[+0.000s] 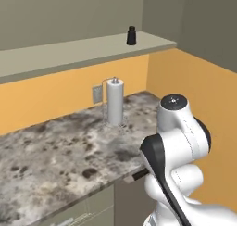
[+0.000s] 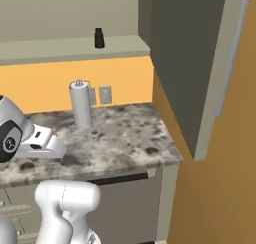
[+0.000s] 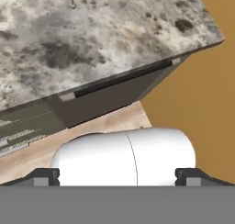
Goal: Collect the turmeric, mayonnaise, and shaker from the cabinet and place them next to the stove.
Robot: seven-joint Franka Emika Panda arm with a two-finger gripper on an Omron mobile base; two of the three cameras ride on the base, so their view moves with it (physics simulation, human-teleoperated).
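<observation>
The shaker (image 1: 131, 35) is a small black bottle with a narrower top, standing upright on the long open shelf of the cabinet (image 1: 69, 53), in the upper middle of the left base view and near the shelf's right end. In the right base view the shaker (image 2: 99, 38) sits in the upper left part of the frame, on the same shelf (image 2: 60, 49), just left of a tall open cabinet door that fills the upper right. Below the shelf runs an orange wall, and under that a mottled grey stone worktop (image 1: 60, 151). On the worktop, near the wall, stands a paper-towel holder (image 1: 115, 102) with a white roll, upright, almost straight under the shaker but well below it; beside it on the wall is a grey socket plate (image 1: 96, 94). The white arm rises at the lower right of the left base view and at the lower left of the right base view, well apart from the shaker. In the hand view the claw (image 3: 117, 176) shows its two dark fingertips (image 3: 43, 176) at the bottom corners, spread wide with a rounded white shape in view between them, and beyond them the worktop's front edge (image 3: 114, 76) crosses the upper half of the frame.
</observation>
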